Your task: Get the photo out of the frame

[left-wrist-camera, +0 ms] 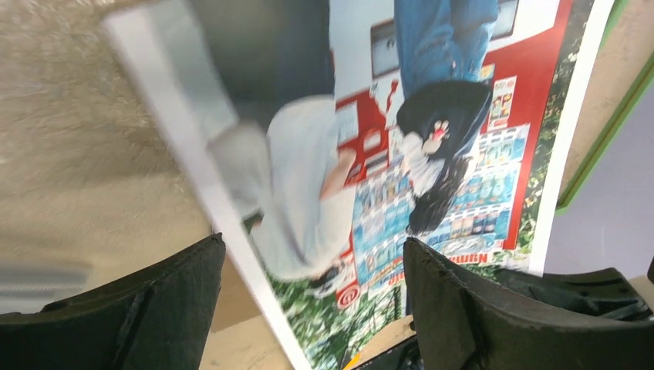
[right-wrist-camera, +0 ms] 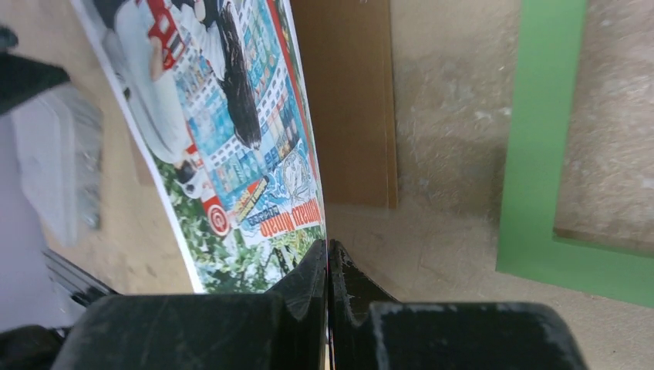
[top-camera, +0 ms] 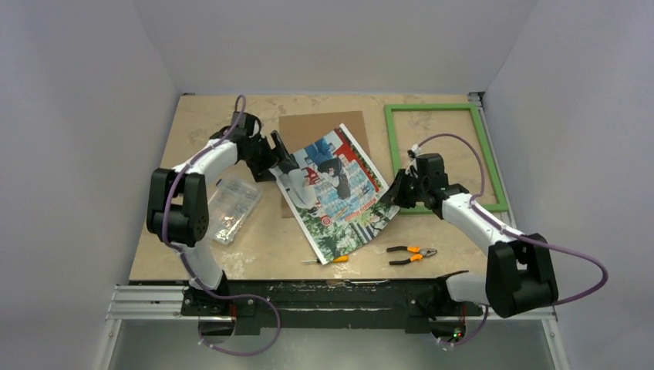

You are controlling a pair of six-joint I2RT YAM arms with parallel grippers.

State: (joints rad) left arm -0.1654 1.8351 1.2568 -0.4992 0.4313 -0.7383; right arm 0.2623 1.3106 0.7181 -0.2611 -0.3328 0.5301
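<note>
White walls enclose a mottled beige table (top-camera: pixel 254 254), with the frame (top-camera: pixel 432 109) laid empty at its back right. The photo (top-camera: pixel 339 189) is held tilted beside it. One edge is pinched in the clamped right gripper (right-wrist-camera: pixel 329 254), and the opposite edge is straddled by the left gripper (left-wrist-camera: pixel 312 254), its jaws spread wide. The print is judged light, thin and easily bent, best taken at its borders.

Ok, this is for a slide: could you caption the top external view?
Right gripper pinching the photo by one edge, open left gripper at the opposite edge, green frame lying empty alongside.

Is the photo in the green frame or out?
Out. The photo is left of the frame, whose opening shows only table.
</note>
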